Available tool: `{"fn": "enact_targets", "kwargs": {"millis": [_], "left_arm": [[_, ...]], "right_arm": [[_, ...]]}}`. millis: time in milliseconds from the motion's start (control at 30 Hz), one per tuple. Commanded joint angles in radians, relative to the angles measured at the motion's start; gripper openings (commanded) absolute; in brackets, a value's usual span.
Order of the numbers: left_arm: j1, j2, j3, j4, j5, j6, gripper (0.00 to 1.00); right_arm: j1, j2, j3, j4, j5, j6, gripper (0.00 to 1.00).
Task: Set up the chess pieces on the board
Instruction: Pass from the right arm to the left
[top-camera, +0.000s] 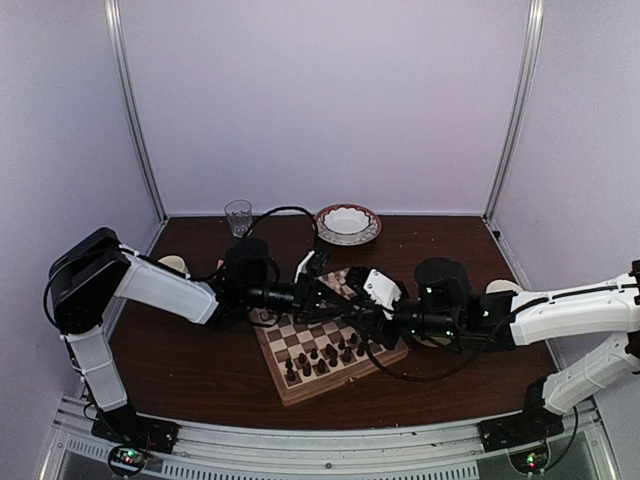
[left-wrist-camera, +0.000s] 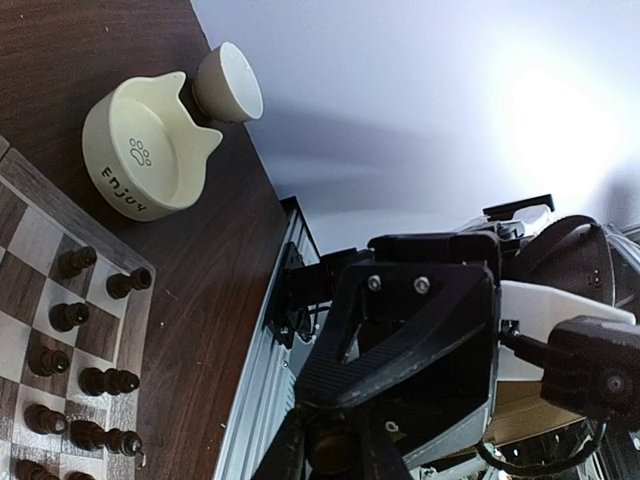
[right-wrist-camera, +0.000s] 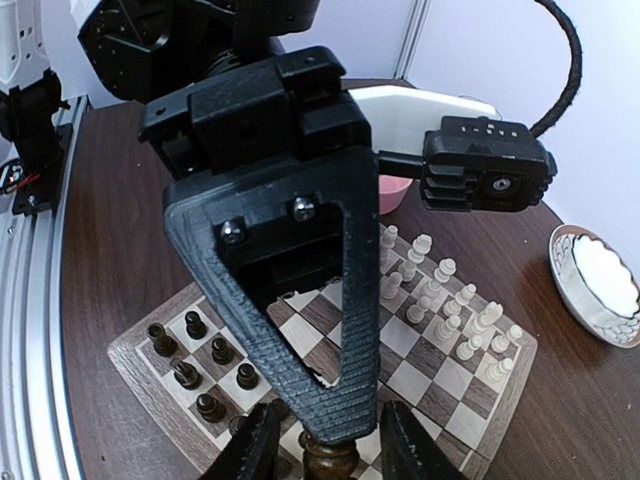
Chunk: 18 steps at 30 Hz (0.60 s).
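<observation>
both grippers at one dark piece (right-wrist-camera: 330, 462) above the board (top-camera: 335, 376)
the left gripper (left-wrist-camera: 330, 455) pinches the piece over the middle squares; the right gripper (right-wrist-camera: 335, 450) has its jaws parted, a gap on each side of it. the other dark chess pieces (right-wrist-camera: 222, 350) stand on the rows nearest the arms, cream pieces (right-wrist-camera: 446, 270) on the far rows.

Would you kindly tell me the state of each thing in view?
Left pincer: shut on a dark brown wooden chess piece.
Right pincer: open around that piece.
Square wooden chessboard: lying flat.
Other dark brown pieces: upright on the board.
Pale cream pieces: upright on the board.
Clear glass: upright.
</observation>
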Motion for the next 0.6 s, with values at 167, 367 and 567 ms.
{"fn": "enact_targets", "kwargs": {"millis": [167,367,567], "left_arm": [[0.012,0.004,0.015,0.067,0.034,0.016,0.05],[0.02,-0.007,0.011,0.067,0.033,0.02,0.05],[0.027,-0.051,-0.003,0.061,0.034,0.033,0.04]], "right_arm": [[0.002,-0.052,-0.01,0.056,0.043,0.054,0.55],[-0.004,-0.115,-0.039,0.046,0.022,0.097,0.62],[-0.031,-0.23,-0.067,0.018,-0.025,0.28,0.66]]}}
